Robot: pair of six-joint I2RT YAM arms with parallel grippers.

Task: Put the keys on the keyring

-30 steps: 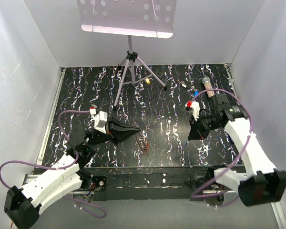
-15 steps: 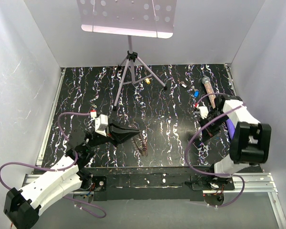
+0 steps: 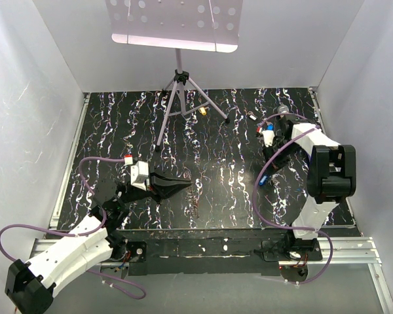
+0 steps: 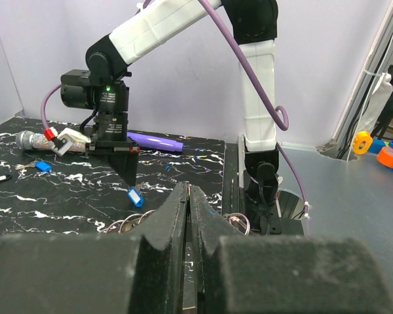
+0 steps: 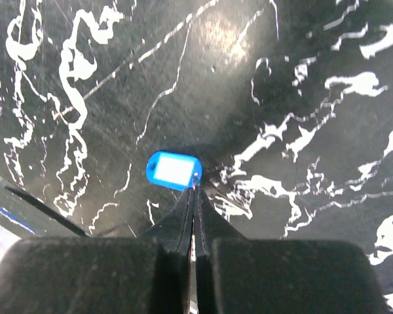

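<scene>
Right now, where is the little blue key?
In the right wrist view the blue key sits at the very tip of the shut right claw; from above, that is the right side of the table.

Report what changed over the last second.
The right arm folded up, its elbow rising over the table's right side. The right gripper moved well down and across, jaws shut on the blue-tagged key. The left gripper eased slightly back toward its base, jaws shut. The music stand stayed put.

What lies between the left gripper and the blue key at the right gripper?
Left wrist view: keyring loops just past the left gripper, then bare table to the blue key.
</scene>
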